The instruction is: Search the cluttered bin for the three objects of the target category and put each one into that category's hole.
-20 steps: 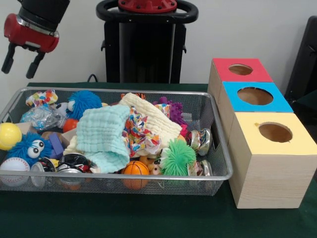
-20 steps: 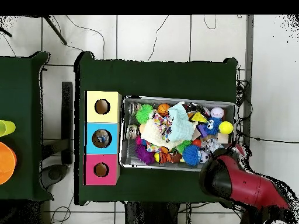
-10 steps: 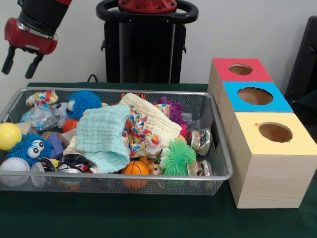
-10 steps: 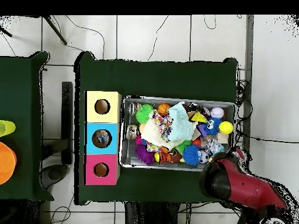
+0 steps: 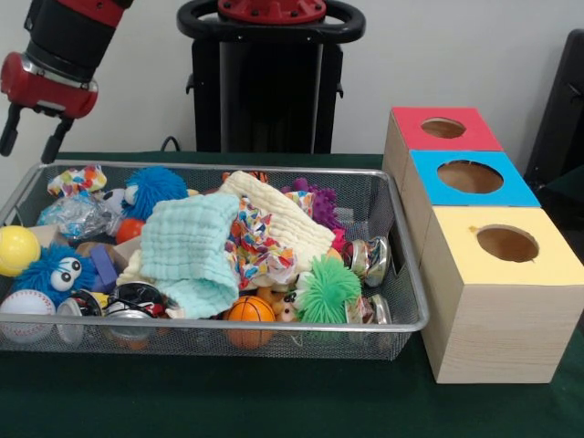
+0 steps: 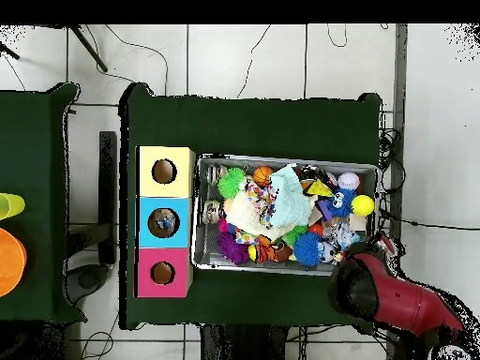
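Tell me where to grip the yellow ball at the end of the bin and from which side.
Take the yellow ball across its widest part, coming straight down from above. It is round and sits hard against the wire bin's end wall, so a sideways approach looks blocked; its top is bare. The open gripper hangs above that corner.

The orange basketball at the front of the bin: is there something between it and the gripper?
Nothing lies on the orange basketball; its top is bare. The gripper hangs open above the wire bin's far end, across the heaped toys.
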`<action>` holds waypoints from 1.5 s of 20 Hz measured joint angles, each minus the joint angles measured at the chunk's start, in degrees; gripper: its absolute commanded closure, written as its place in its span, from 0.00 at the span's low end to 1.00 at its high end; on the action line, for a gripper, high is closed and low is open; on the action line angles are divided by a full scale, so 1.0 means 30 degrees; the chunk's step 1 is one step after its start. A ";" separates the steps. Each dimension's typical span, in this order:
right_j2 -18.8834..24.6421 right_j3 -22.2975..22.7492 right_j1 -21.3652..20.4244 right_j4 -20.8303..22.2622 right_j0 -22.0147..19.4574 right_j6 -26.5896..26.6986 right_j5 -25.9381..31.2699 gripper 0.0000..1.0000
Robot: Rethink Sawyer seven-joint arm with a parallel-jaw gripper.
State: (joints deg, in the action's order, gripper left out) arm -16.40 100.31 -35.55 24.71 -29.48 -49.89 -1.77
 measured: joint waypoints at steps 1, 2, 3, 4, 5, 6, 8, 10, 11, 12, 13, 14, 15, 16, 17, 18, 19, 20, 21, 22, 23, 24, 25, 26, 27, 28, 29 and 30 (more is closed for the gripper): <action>0.0168 -0.0003 -0.0010 0.0000 -0.0204 0.0000 0.0000 0.00; 0.0557 0.0003 -0.0039 0.0000 -0.0648 0.0000 0.0000 0.00; 0.0924 0.0028 -0.0079 0.0000 -0.1047 0.0000 0.0000 0.00; 0.1020 0.0039 -0.0094 0.0000 -0.1151 0.0000 0.0000 0.00; 0.1202 0.0061 -0.0122 0.0000 -0.1341 0.0000 0.0008 0.00; 0.1376 0.0094 -0.0159 0.0000 -0.1514 0.0000 0.0047 0.00; 0.1894 0.0235 -0.0263 0.0004 -0.1973 0.0000 0.0200 0.00; 0.2308 0.0357 -0.0305 0.0000 -0.2276 0.0000 0.0404 0.00; 0.2616 0.0439 -0.0297 0.0000 -0.2464 0.0000 0.0703 0.00; 0.2754 0.0478 -0.0299 -0.0012 -0.2513 0.0000 0.0899 0.00; 0.2920 0.0553 -0.0301 -0.0074 -0.2511 0.0000 0.1346 0.00; 0.2975 0.0591 -0.0303 -0.0117 -0.2491 0.0000 0.1558 0.00; 0.3024 0.0641 -0.0301 -0.0180 -0.2448 0.0000 0.1861 0.00; 0.3038 0.0753 -0.0309 -0.0280 -0.2280 0.0000 0.2352 0.00; 0.3052 0.0865 -0.0318 -0.0380 -0.2113 0.0000 0.2843 0.00; 0.3053 0.0976 -0.0342 -0.0456 -0.1921 0.0000 0.3137 0.00; 0.3055 0.1086 -0.0365 -0.0533 -0.1730 0.0000 0.3432 0.00; 0.3058 0.1150 -0.0383 -0.0564 -0.1610 0.0000 0.3569 0.00; 0.3067 0.1209 -0.0398 -0.0576 -0.1489 0.0000 0.3677 0.00; 0.3077 0.1269 -0.0413 -0.0588 -0.1369 0.0000 0.3785 0.00; 0.3234 0.1382 -0.0405 -0.0584 -0.1268 0.0000 0.3848 0.00; 0.3314 0.1393 -0.0381 -0.0584 -0.1290 0.0000 0.3848 0.00; 0.3366 0.1393 -0.0356 -0.0588 -0.1319 0.0000 0.3844 0.00; 0.3474 0.1385 -0.0273 -0.0588 -0.1412 0.0000 0.3844 0.00; 0.3545 0.1385 -0.0194 -0.0588 -0.1500 0.0000 0.3844 0.00; 0.3601 0.1385 -0.0128 -0.0588 -0.1575 0.0000 0.3844 0.00; 0.3755 0.1365 0.0108 -0.0584 -0.1822 0.0000 0.3848 0.00; 0.3818 0.1351 0.0222 -0.0584 -0.1932 0.0000 0.3844 0.00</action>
State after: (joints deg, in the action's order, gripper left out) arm -4.94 104.36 -34.89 22.96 -35.27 -49.89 9.77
